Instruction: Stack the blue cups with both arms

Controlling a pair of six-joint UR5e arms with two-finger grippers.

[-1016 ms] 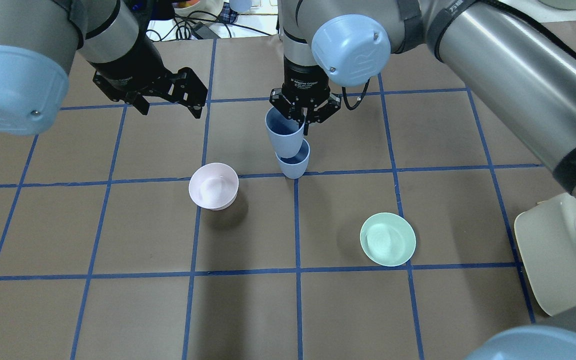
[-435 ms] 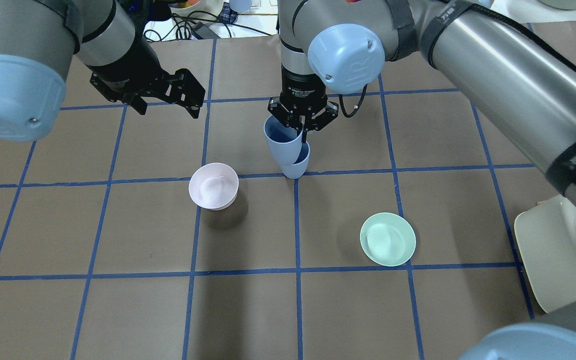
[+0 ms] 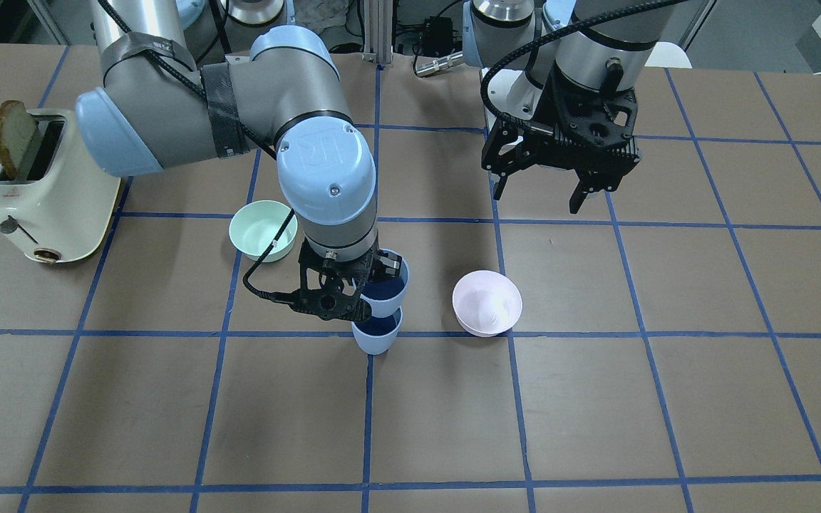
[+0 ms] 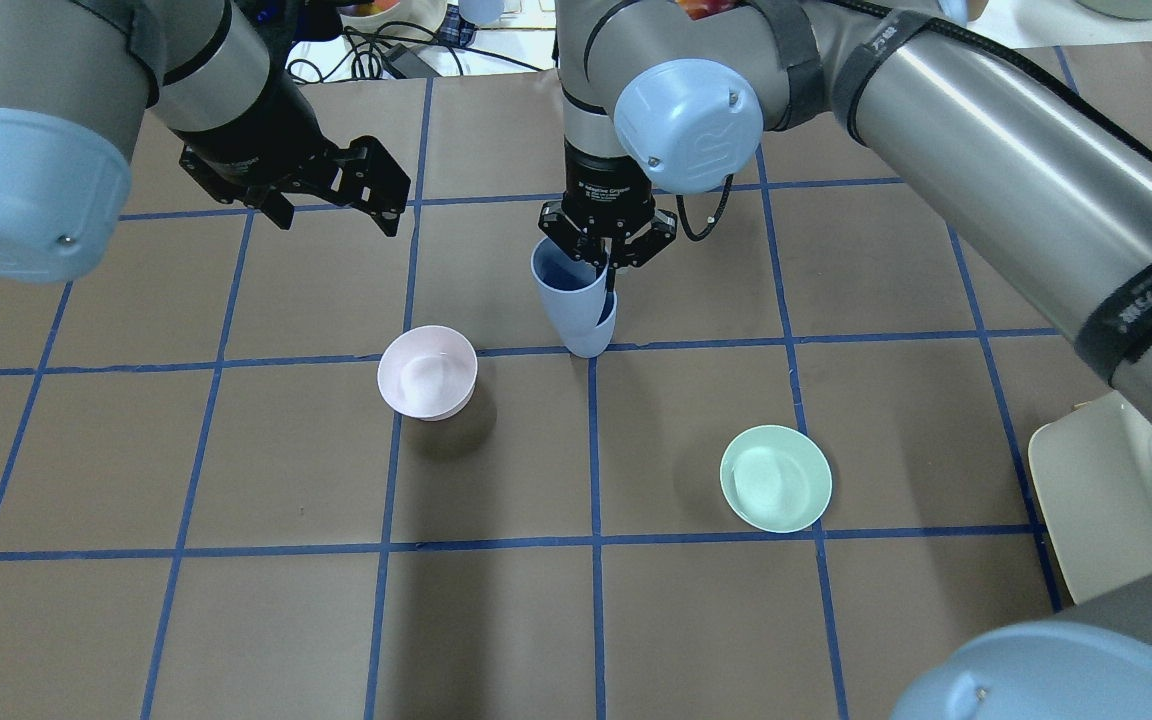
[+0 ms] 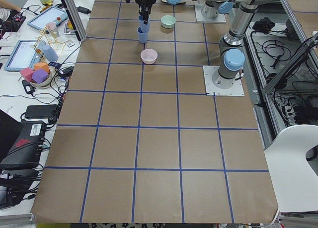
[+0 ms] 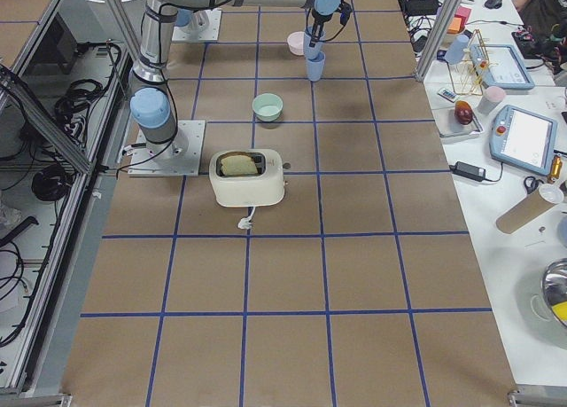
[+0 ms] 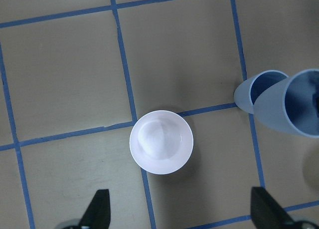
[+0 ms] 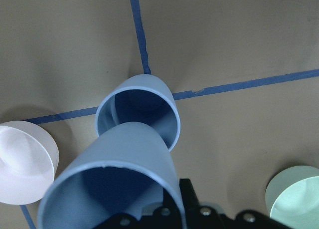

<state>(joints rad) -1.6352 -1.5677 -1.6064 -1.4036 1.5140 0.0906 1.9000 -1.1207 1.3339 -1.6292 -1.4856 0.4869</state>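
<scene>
Nesting step: the right gripper [image 4: 604, 262] pinches the rim of the tilted upper blue cup [image 4: 566, 290]. Its base is seemingly just inside the standing cup [image 4: 598, 338] on the tabletop [image 4: 236, 620] beside the pink bowl [image 4: 426, 372]. Next, straighten, lower and release. The left gripper [image 4: 340, 218], spread and empty, hovers beyond that bowl.

Bright, even overhead light. Soft diffuse shadows on worktop [image 4: 236, 620] beside pink bowl [image 4: 427, 371] and blue cups [image 4: 576, 305]. Pale sheen streak along right arm [image 4: 986, 150]. Close views sharp; side views coarse.
</scene>
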